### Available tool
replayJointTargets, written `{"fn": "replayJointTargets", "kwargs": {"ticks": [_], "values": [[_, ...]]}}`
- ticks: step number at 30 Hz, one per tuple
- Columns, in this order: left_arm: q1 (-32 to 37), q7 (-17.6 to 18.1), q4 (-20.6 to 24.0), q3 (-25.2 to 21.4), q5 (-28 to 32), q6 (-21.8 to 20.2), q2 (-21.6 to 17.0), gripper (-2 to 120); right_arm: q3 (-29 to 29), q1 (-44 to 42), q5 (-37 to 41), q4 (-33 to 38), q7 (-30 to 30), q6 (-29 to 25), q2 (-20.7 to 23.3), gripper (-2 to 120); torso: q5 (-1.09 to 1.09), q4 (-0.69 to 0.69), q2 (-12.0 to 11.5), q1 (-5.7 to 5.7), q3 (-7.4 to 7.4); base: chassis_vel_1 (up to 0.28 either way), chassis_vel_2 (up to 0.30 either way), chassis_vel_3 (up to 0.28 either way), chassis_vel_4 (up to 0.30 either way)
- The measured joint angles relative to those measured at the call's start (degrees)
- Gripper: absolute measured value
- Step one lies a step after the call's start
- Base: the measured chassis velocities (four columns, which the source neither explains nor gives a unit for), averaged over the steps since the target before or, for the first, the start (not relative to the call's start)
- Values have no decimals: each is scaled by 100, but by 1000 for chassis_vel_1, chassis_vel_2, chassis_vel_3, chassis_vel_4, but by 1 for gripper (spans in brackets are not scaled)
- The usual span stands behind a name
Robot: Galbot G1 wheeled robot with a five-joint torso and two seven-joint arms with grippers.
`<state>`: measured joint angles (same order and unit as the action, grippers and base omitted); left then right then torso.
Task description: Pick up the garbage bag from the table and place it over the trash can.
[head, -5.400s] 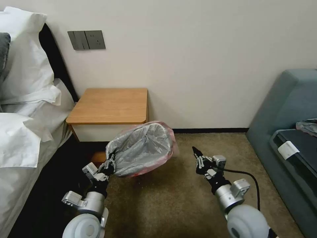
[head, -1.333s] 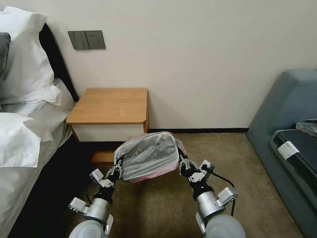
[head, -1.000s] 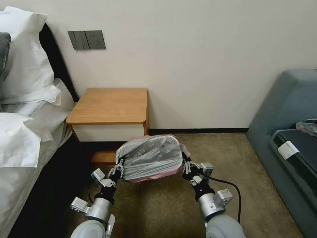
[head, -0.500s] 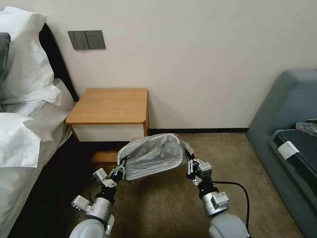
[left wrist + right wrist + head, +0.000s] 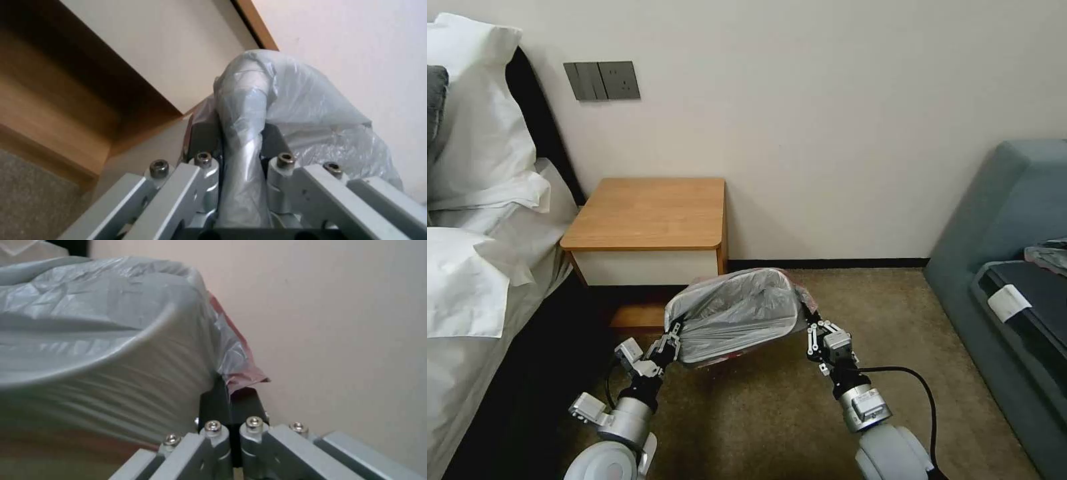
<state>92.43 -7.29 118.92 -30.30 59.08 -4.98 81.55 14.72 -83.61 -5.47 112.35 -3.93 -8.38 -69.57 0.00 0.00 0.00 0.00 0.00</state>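
The garbage bag (image 5: 737,312), grey crinkled plastic with a pink edge, is stretched open over a rounded rim held up between my grippers, just in front of the table (image 5: 650,213). The trash can lies under the plastic and only its rim shape presses through. My left gripper (image 5: 672,333) is shut on the bag's left edge; in the left wrist view a fold of the bag (image 5: 285,100) runs between the left gripper's (image 5: 238,136) fingers. My right gripper (image 5: 808,317) is shut on the right edge, pinching the pink hem of the bag (image 5: 111,323) in the right gripper (image 5: 229,400).
A bed with white pillows (image 5: 474,267) lies along the left. A blue-grey sofa (image 5: 1000,213) stands at the right. The wall with a switch panel (image 5: 602,80) is close behind. A black cable (image 5: 907,371) loops off my right arm. Open carpet (image 5: 747,420) lies between the arms.
My right gripper, apart from the bag 5.4 s ago, has closed on its right edge. Over the last second, the right wrist swung inward. The left grip is unchanged.
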Motion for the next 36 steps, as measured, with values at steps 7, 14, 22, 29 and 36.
{"fn": "replayJointTargets", "kwargs": {"ticks": [7, 14, 22, 29, 36], "values": [[26, 2, 107, 44, 58, -8, 71, 7, -32, 75, 29, -138, 324, -94, 2, 0, 0, 0, 0, 0, 0, 0, 0, 0, 0], [35, 4, 155, 106, 62, -25, 153, 7, -20, 127, -236, -259, 550, -51, 19, 0, -1, -1, 0, 0, 0, 0, 0, 0, 0], [86, 5, 213, 161, 75, -26, 239, 7, -38, 211, -565, -456, 681, -32, 67, 0, 0, 0, 0, 0, 0, 0, 0, 0, 0], [85, 18, 262, 165, 98, -28, 274, 8, -65, 279, -862, -607, 750, -57, 104, 0, 0, 0, 0, 0, 0, 0, 0, 0, 0], [45, 20, 218, 117, 82, -30, 292, 8, -44, 219, -933, -539, 744, -50, 125, 5, 0, 1, 0, 0, 0, 0, 0, 0, 0]]}}
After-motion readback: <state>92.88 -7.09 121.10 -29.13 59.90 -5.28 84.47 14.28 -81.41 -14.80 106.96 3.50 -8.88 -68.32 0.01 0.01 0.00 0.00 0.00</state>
